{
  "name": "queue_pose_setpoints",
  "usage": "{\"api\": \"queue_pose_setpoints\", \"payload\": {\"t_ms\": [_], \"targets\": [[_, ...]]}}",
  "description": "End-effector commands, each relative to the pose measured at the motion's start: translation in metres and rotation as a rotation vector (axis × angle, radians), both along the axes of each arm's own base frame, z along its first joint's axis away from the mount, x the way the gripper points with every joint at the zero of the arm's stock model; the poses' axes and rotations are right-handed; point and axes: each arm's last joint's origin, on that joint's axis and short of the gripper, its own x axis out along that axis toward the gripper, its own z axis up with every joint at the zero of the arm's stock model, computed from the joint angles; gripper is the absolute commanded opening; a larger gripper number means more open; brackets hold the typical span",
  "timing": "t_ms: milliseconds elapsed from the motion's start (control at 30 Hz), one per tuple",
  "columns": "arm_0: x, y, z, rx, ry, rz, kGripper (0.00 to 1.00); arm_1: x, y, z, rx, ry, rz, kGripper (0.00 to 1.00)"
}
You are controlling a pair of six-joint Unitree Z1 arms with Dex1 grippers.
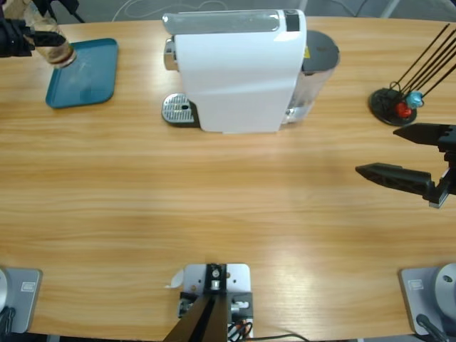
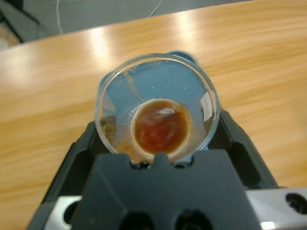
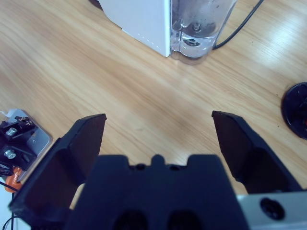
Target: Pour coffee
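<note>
Two arms show in the high view, one at each side of the long wooden table (image 1: 214, 214). At ten o'clock, the left gripper (image 1: 32, 35) clamps a small clear glass (image 1: 55, 48) over the far-left corner of a teal tray (image 1: 85, 75); the glass is tilted, and whether it touches the tray cannot be told. A big white coffee machine (image 1: 235, 71) stands at twelve o'clock, its metal drip grate (image 1: 178, 109) on its left side. At three o'clock the right gripper (image 1: 420, 157) hangs above bare wood with its jaws spread wide and holding nothing. Just past it, toward two o'clock, sits a black stand (image 1: 390, 105) with thin rods and small red and blue pieces.

Looking along the left gripper (image 2: 158, 129) in its wrist view, the glass (image 2: 157, 108) is held between the black jaws, and the coffee (image 2: 161, 126) lies as a shallow brown pool at its bottom. Blue of the tray (image 2: 184, 56) shows beyond the rim.

Along the right gripper (image 3: 158, 132) in its wrist view, the jaws stand far apart over the table (image 3: 144, 96). The coffee machine (image 3: 139, 19) and its clear water tank (image 3: 199, 28) lie at twelve o'clock, the black stand (image 3: 296, 110) at three o'clock.
</note>
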Motion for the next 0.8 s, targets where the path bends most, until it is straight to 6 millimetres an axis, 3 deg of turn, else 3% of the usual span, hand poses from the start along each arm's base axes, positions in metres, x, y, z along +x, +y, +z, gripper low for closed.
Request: {"api": "queue_pose_setpoints", "payload": {"t_ms": [33, 333, 567, 600, 633, 667, 800], "targets": [[0.020, -0.002, -0.038, -0.026, 0.054, 0.061, 0.000, -0.002, 0.000, -0.009, -0.012, 0.027, 0.002, 1.000], [0.028, -0.024, -0.048, -0.021, 0.056, 0.002, 0.000, -0.001, 0.001, -0.011, -0.017, 0.032, 0.002, 1.000], [0.027, -0.023, -0.059, -0.019, 0.091, 0.007, 0.000, -0.001, 0.000, -0.010, -0.015, 0.031, 0.003, 1.000], [0.029, -0.021, -0.062, -0.030, 0.101, 0.015, 0.118, -0.001, 0.000, -0.010, -0.015, 0.030, 0.003, 1.000], [0.031, -0.020, -0.066, -0.048, 0.114, 0.020, 0.770, -0.001, 0.001, -0.011, -0.015, 0.031, 0.003, 1.000], [0.031, -0.020, -0.067, -0.059, 0.119, 0.027, 0.965, -0.001, 0.001, -0.011, -0.016, 0.032, 0.003, 1.000], [0.025, -0.023, -0.063, -0.082, 0.122, -0.016, 1.000, -0.002, 0.000, -0.010, -0.012, 0.028, 0.003, 1.000]]}}
